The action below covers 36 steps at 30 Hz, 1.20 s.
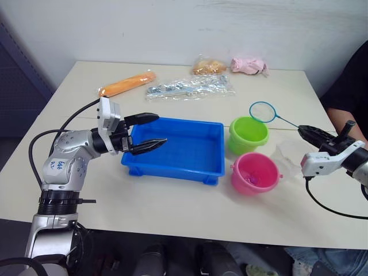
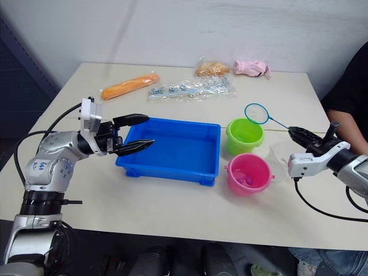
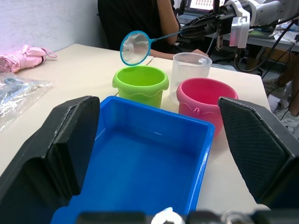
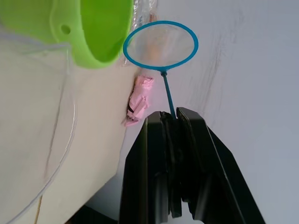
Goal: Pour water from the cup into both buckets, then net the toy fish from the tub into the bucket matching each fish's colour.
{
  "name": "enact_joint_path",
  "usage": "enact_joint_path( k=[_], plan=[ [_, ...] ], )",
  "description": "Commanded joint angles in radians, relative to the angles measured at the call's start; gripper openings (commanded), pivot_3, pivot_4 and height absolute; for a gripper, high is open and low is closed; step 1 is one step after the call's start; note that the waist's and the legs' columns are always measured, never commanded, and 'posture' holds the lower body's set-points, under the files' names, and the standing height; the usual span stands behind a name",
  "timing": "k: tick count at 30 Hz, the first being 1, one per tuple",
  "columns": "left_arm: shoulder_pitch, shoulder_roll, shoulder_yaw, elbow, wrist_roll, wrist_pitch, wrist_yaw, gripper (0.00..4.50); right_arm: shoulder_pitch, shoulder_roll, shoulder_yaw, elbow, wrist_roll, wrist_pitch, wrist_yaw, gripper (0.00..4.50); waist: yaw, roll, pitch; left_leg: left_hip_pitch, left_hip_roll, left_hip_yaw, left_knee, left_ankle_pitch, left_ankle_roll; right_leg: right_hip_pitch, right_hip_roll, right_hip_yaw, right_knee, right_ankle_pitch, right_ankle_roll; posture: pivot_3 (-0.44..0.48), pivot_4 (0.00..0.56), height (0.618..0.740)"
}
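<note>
Right gripper (image 1: pixel 307 132) is pinching the net (image 1: pixel 264 112) by its thin handle end, hoop hanging just behind the green bucket (image 1: pixel 248 134). Net looks light and whippy, so a grip far out is likely swaying. Left gripper (image 1: pixel 150 131) is hovering with jaws apart over the tub (image 1: pixel 178 150), beside that bucket.

tub (image 1: pixel 190 150) sits right in front of the left gripper (image 1: pixel 145 131), buckets (image 1: pixel 248 134) just past it, cup (image 3: pixel 189 70) behind those.
</note>
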Motion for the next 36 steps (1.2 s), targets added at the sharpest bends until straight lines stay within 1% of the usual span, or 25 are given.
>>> enact_joint_path(
  k=[1, 2, 3, 4, 7, 9, 10, 13, 15, 17, 20, 22, 25, 27, 29, 33, 36],
  plan=[
    [0.008, 0.036, 0.056, -0.031, -0.035, 0.009, -0.017, 4.36, 0.001, 0.044, -0.004, -0.117, 0.517, 0.062, 0.283, 0.0, -0.004, 0.0, 0.0, 0.0, 0.0, 0.0, 0.0, 0.0, 0.0, 0.0, 0.0, 0.0, 0.0, 0.0, 0.0, 0.0, 0.15, 0.74],
    [0.014, 0.045, 0.067, -0.033, -0.043, 0.012, -0.026, 4.36, 0.013, 0.06, -0.002, -0.17, 0.652, 0.126, 0.369, 0.0, -0.004, 0.0, 0.0, 0.0, 0.001, 0.0, 0.0, 0.0, 0.0, 0.001, 0.001, 0.0, 0.0, 0.0, 0.0, 0.0, 0.15, 0.74],
    [0.023, 0.057, 0.08, -0.038, -0.054, 0.018, -0.04, 4.36, 0.031, 0.078, -0.002, -0.235, 0.806, 0.242, 0.461, 0.0, -0.004, 0.0, 0.0, 0.0, 0.001, 0.0, 0.0, 0.0, 0.0, 0.001, 0.001, 0.0, 0.0, 0.0, 0.0, 0.0, 0.15, 0.74],
    [0.03, 0.069, 0.092, -0.043, -0.063, 0.022, -0.05, 4.36, 0.046, 0.088, -0.006, -0.292, 0.922, 0.342, 0.532, 0.0, -0.003, 0.0, 0.0, 0.0, 0.001, -0.001, 0.0, 0.0, 0.0, 0.001, 0.001, -0.001, 0.0, 0.0, 0.0, 0.0, 0.15, 0.74],
    [0.064, 0.108, 0.145, -0.081, -0.097, 0.029, -0.067, 4.36, 0.067, 0.08, 0.0, -0.46, 1.119, 0.547, 0.68, 0.0, 0.002, 0.0, 0.0, 0.001, 0.001, -0.002, 0.001, -0.001, 0.001, 0.003, 0.0, -0.002, -0.001, 0.0, 0.0, 0.0, 0.15, 0.74],
    [0.117, 0.141, 0.198, -0.146, -0.151, 0.072, -0.072, 4.36, 0.061, 0.074, 0.029, -0.564, 1.207, 0.696, 0.748, 0.0, -0.001, 0.0, 0.0, 0.001, 0.001, -0.003, 0.001, -0.004, 0.007, 0.003, 0.0, -0.002, -0.001, 0.0, 0.0, 0.0, 0.15, 0.74],
    [0.15, 0.159, 0.212, -0.183, -0.167, 0.086, -0.083, 4.36, 0.06, 0.07, 0.039, -0.599, 1.233, 0.754, 0.78, 0.0, -0.001, 0.0, 0.0, 0.001, 0.002, -0.003, 0.001, -0.005, 0.008, 0.003, 0.0, -0.002, -0.001, 0.0, 0.0, 0.0, 0.15, 0.74],
    [0.293, 0.216, 0.244, -0.329, -0.22, 0.136, -0.123, 4.36, 0.041, 0.098, 0.094, -0.669, 1.229, 0.857, 0.831, 0.0, 0.002, 0.0, 0.0, 0.001, 0.001, -0.005, 0.001, -0.005, 0.008, 0.004, -0.001, -0.003, -0.004, 0.0, 0.0, 0.0, 0.15, 0.74],
    [0.392, 0.249, 0.252, -0.407, -0.223, 0.134, -0.162, 4.36, 0.028, 0.132, 0.129, -0.689, 1.186, 0.892, 0.832, 0.0, 0.002, 0.0, 0.0, 0.001, 0.001, -0.005, 0.0, -0.006, 0.009, 0.005, -0.002, -0.003, -0.006, 0.0, 0.0, 0.0, 0.15, 0.74],
    [0.493, 0.266, 0.266, -0.444, -0.19, 0.083, -0.21, 4.36, 0.029, 0.175, 0.179, -0.702, 1.14, 0.914, 0.838, 0.0, 0.002, 0.001, 0.0, 0.002, 0.001, -0.005, 0.0, -0.006, 0.009, 0.006, -0.002, -0.004, -0.008, 0.0, 0.0, 0.0, 0.15, 0.74],
    [0.577, 0.268, 0.276, -0.462, -0.169, 0.063, -0.206, 4.36, 0.045, 0.233, 0.252, -0.694, 1.033, 0.892, 0.855, 0.0, 0.007, 0.001, 0.001, 0.002, 0.001, -0.006, -0.001, -0.006, 0.01, 0.007, -0.002, -0.005, -0.01, 0.0, 0.0, 0.0, 0.15, 0.74],
    [0.619, 0.262, 0.276, -0.476, -0.16, 0.054, -0.192, 4.36, 0.064, 0.27, 0.288, -0.682, 0.975, 0.875, 0.86, 0.0, 0.007, 0.001, 0.001, 0.002, 0.001, -0.007, -0.001, -0.006, 0.01, 0.007, -0.003, -0.005, -0.011, 0.0, 0.0, 0.0, 0.15, 0.74],
    [0.68, 0.25, 0.277, -0.483, -0.142, 0.039, -0.176, 4.36, 0.104, 0.304, 0.34, -0.652, 0.895, 0.812, 0.905, 0.0, 0.004, 0.001, 0.001, 0.002, 0.001, -0.006, -0.003, -0.007, 0.011, 0.007, -0.003, -0.005, -0.013, 0.0, 0.0, 0.0, 0.15, 0.74],
    [0.697, 0.247, 0.28, -0.482, -0.14, 0.035, -0.164, 4.36, 0.113, 0.323, 0.355, -0.629, 0.858, 0.778, 0.925, 0.0, 0.004, 0.001, 0.001, 0.002, 0.001, -0.006, -0.004, -0.007, 0.011, 0.007, -0.003, -0.005, -0.014, 0.0, 0.0, 0.0, 0.15, 0.74],
    [0.715, 0.246, 0.284, -0.478, -0.137, 0.034, -0.153, 4.36, 0.113, 0.364, 0.401, -0.574, 0.785, 0.707, 0.937, 0.0, 0.002, 0.001, 0.001, 0.002, 0.001, -0.006, -0.004, -0.007, 0.011, 0.007, -0.003, -0.005, -0.014, 0.0, 0.0, 0.0, 0.15, 0.74],
    [0.726, 0.25, 0.293, -0.48, -0.143, 0.043, -0.134, 4.36, 0.113, 0.454, 0.445, -0.492, 0.689, 0.655, 0.899, 0.0, 0.001, 0.001, 0.001, 0.003, 0.001, -0.006, -0.006, -0.007, 0.01, 0.007, -0.002, -0.005, -0.013, 0.0, -0.001, 0.0, 0.15, 0.74],
    [0.725, 0.258, 0.298, -0.482, -0.149, 0.051, -0.128, 4.36, 0.123, 0.504, 0.452, -0.451, 0.646, 0.635, 0.866, 0.0, 0.002, 0.001, 0.001, 0.003, 0.001, -0.006, -0.008, -0.006, 0.01, 0.007, -0.002, -0.005, -0.013, 0.0, -0.001, 0.0, 0.15, 0.74]
  ],
)
